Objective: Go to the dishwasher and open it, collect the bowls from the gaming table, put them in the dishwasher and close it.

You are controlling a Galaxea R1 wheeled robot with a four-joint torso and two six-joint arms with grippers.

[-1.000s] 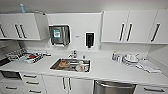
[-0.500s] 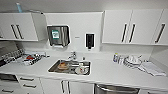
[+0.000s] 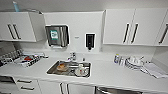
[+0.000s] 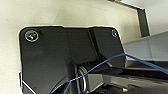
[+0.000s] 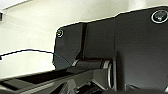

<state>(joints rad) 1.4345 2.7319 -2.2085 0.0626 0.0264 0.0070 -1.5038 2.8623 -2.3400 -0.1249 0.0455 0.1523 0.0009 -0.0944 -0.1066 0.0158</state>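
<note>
Kitchenette counter (image 3: 112, 75) head-on, steel sink (image 3: 69, 68) with dishes at centre, stacked white plates (image 3: 133, 63) at three o'clock, dishwasher (image 3: 110, 91) top edge at five o'clock, gripper states impossible to tell.

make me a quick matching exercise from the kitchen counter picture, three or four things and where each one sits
Things:
1. sink
2. stacked white dishes
3. paper towel dispenser
4. dish rack

Places:
A. on the wall above the counter
B. on the counter toward the picture's right
C. set into the middle of the counter
D. on the counter toward the picture's left

Pairs: 1-C, 2-B, 3-A, 4-D
</note>
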